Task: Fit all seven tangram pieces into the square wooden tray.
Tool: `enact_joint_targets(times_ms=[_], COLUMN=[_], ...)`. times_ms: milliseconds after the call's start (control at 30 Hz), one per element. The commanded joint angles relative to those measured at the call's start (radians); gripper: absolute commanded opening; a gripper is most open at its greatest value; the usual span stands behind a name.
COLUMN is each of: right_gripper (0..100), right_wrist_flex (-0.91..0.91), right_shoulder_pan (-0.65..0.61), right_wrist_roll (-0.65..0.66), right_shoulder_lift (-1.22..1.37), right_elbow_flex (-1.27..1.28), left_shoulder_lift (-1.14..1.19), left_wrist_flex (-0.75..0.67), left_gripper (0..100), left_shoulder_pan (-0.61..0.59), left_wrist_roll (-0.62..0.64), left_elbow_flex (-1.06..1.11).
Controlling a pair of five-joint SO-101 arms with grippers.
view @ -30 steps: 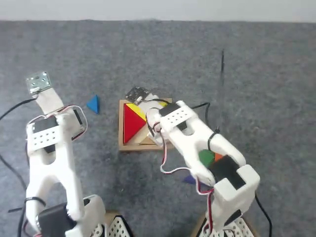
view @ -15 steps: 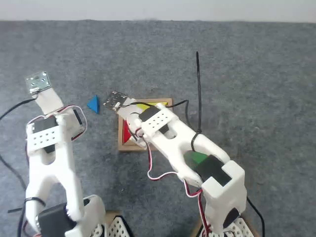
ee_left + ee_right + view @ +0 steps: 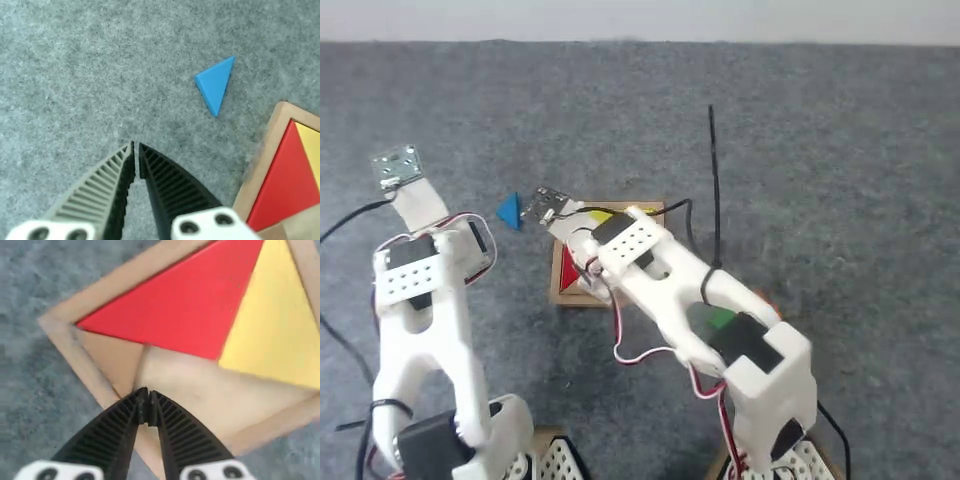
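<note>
The square wooden tray (image 3: pixel 85 360) lay on the grey desk (image 3: pixel 840 180) with three pieces seated in it. A large red triangle (image 3: pixel 185 305) ran along one rim, and a yellow triangle (image 3: pixel 270 335) met it edge to edge. A small tan triangle lay in one corner and the rest of the tray floor was bare wood, so most of the job looked undone.

A small blue triangle (image 3: pixel 216 89) lay loose on the desk near one corner of the tray, clear of the rim. A green piece (image 3: pixel 721 319) showed on the tray's other side, half hidden under the right arm (image 3: pixel 660 265), so its shape could not be told.

The right pincer (image 3: pixel 148 396) was closed on nothing, its tips together low over the bare floor near a tray corner, just beside the small tan triangle. Whether it touched the wood was unclear. Closed tips suit nudging a piece more than lifting one.

The left pincer (image 3: pixel 136 149) was empty too, its fingers drawn to a thin slit above bare desk, with the blue triangle ahead of it. It probably sat off the tray to leave the right arm room, and it would have to open before taking that triangle.
</note>
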Motion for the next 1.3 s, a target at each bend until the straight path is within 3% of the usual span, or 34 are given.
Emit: enact_joint_targets(times_ms=[0,167,300,433,533,767,967,1133,1267], right_gripper=[1.3,1.3,1.7,10.5,14.7,15.1,22.0,25.6,25.8], right_wrist_flex=[0.124,0.268,0.275,0.265,0.317,0.334,0.351,0.326,0.173], right_shoulder_pan=[0.122,0.231,0.289,0.394,0.438,0.344,0.205,0.191,0.197], right_wrist_roll=[-0.009,0.003,0.104,0.132,0.261,0.572,0.644,0.724,0.729], right_shoulder_lift=[-0.194,-0.381,-0.613,-0.886,-1.059,-1.311,-1.302,-1.156,-1.076], right_elbow_flex=[-0.025,0.06,0.279,0.48,0.628,1.033,1.046,1.053,1.135], left_shoulder_lift=[-0.006,-0.006,-0.006,-0.009,-0.011,-0.009,-0.005,-0.005,-0.005], left_wrist_flex=[-0.04,-0.038,-0.037,-0.037,-0.037,-0.035,-0.035,-0.04,-0.04], left_gripper=[1,2,2,2,2,2,2,2,2], left_shoulder_pan=[-0.002,-0.002,0.006,0.006,0.006,0.006,0.006,0.006,0.006], left_wrist_roll=[-0.006,-0.008,-0.011,-0.011,-0.011,-0.011,-0.011,-0.011,-0.011], left_elbow_flex=[-0.002,-0.001,-0.001,-0.001,-0.001,-0.001,-0.001,-0.001,-0.001])
